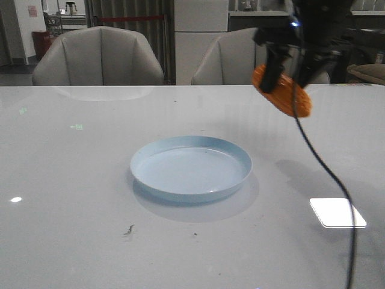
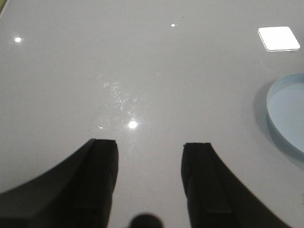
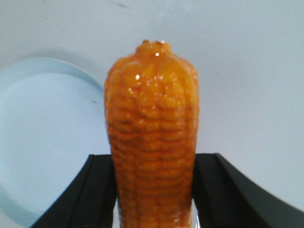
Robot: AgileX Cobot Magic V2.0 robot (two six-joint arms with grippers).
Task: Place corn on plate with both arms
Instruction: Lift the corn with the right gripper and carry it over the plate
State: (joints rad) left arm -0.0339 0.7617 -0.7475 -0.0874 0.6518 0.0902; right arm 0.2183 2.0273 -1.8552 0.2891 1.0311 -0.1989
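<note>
The orange corn (image 1: 283, 91) hangs in the air at the back right, above the table and to the right of the pale-blue plate (image 1: 190, 167). My right gripper (image 1: 293, 71) is shut on the corn (image 3: 152, 142), whose tapered end points away from the fingers (image 3: 99, 190). Part of the plate (image 3: 42, 137) lies below and beside the cob. My left gripper (image 2: 149, 147) is open over bare table with nothing between its fingers; the plate's rim (image 2: 285, 114) shows off to one side. The left arm is out of the front view.
A black cable (image 1: 328, 174) trails from the right arm down over the table's right side. Two grey chairs (image 1: 99, 57) stand behind the table's far edge. A flat white square object (image 1: 337, 212) lies on the glossy tabletop to the right of the plate.
</note>
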